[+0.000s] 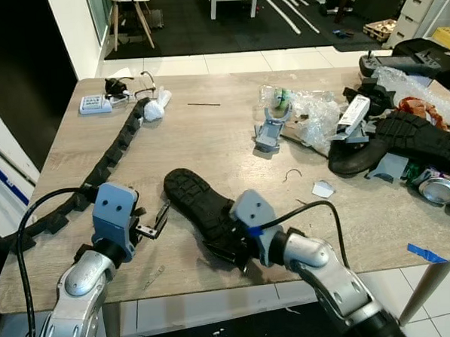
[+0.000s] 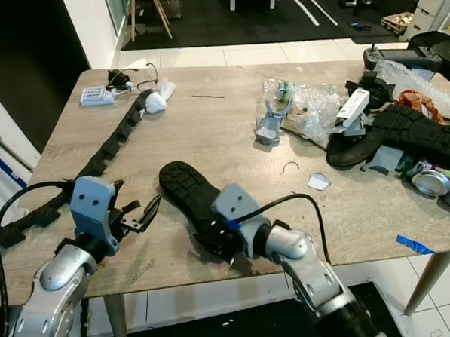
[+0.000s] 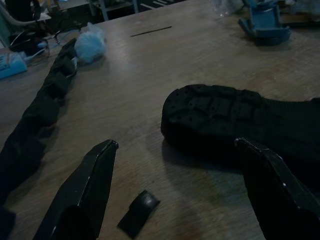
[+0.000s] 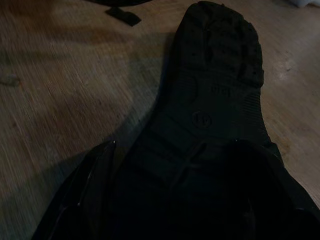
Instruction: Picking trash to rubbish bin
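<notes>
Landmark: the black boot sole (image 1: 200, 202) lying tread-up near the front edge of the wooden table (image 1: 208, 135); all places below are given from it.
Right gripper: the right gripper (image 4: 172, 170) is at the sole's toe end, one finger on each side of it; the fingers bracket the forefoot, but the dark wrist view does not show whether they press on it yet.
Left gripper: the left gripper (image 3: 182, 200) hovers just left of the sole's heel, fingers spread wide, holding nothing; a small black scrap (image 3: 138, 213) lies on the table between them.
Step in hand: judged to be the grasp of the sole, not yet a lift, since the sole lies flat on the table.
Done so far: nothing visibly binned; no rubbish bin can be made out.
Left to do, right of the sole: a second black boot (image 1: 405, 140), crumpled clear plastic (image 1: 312, 111), a crushed can (image 1: 437, 190), a white paper scrap (image 1: 323, 188), blue tape (image 1: 426, 253).
Left to do, left of the sole: a long black segmented strip (image 1: 111, 155) and a white crumpled wad (image 1: 155, 108) beyond it.
Progress: early, by my reading; most of the clutter remains.
</notes>
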